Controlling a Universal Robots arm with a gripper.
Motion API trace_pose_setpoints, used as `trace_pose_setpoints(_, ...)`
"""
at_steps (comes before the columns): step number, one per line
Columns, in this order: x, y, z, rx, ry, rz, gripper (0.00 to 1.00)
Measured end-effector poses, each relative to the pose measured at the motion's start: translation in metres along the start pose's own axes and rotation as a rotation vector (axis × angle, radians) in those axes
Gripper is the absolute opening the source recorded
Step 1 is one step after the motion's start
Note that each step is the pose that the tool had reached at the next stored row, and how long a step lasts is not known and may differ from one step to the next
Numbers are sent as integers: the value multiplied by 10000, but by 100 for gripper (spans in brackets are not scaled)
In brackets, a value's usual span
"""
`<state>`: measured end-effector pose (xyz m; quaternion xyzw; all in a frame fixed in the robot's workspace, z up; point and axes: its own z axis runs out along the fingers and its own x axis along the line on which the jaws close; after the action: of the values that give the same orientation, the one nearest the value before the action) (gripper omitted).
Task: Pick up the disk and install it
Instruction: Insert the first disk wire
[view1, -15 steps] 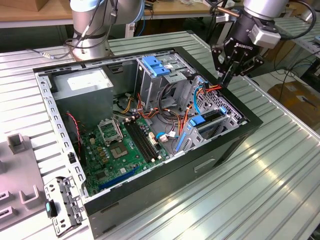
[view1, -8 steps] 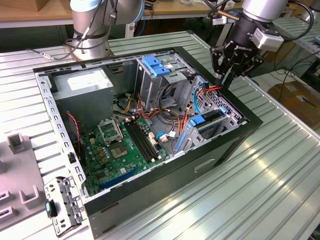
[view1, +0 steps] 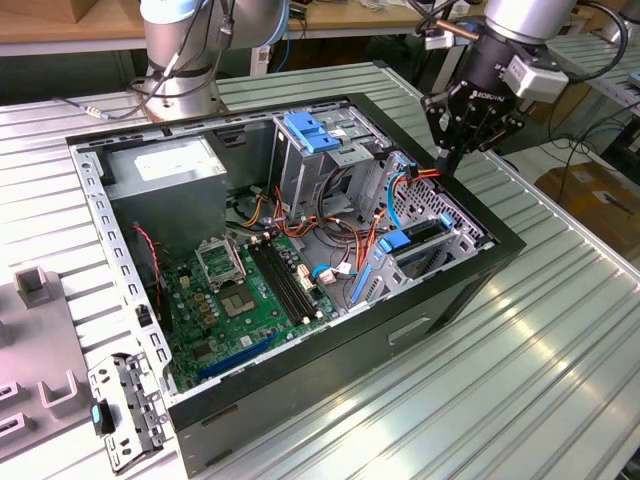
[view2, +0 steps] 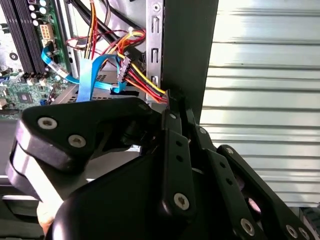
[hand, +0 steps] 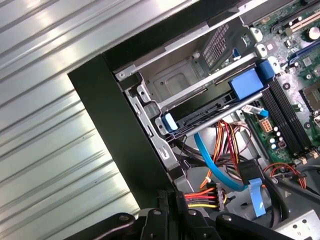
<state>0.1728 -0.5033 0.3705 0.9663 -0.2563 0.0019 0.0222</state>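
1. Fingers (view2: 172, 135): drawn together, with no gap showing between them. The gripper (view1: 446, 167) points down at the open computer case's (view1: 300, 400) wall on the exterior view's right.
2. Wire bundle (view2: 142, 82): red, orange and yellow leads run from a connector straight to the fingertips. The fingers pinch them.
3. The disk (hand: 207, 109): it lies slotted in the drive cage (hand: 150, 130) inside the case, framed by its blue carrier (hand: 246, 83). It is near the gripper but apart from it — nothing grips it. In the exterior view it sits at the case's near right corner.
4. Light-blue flat cable (hand: 212, 167): it curves between the cage and the wire bundle.
5. Motherboard (view1: 240, 300): green, on the case floor, toward the exterior view's left of the cage.
6. Ribbed metal table (view1: 520, 370): it carries the case.
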Motion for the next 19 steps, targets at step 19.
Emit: trace_pose_setpoints(19,-4,30,-14,-17,-43,1037,17)
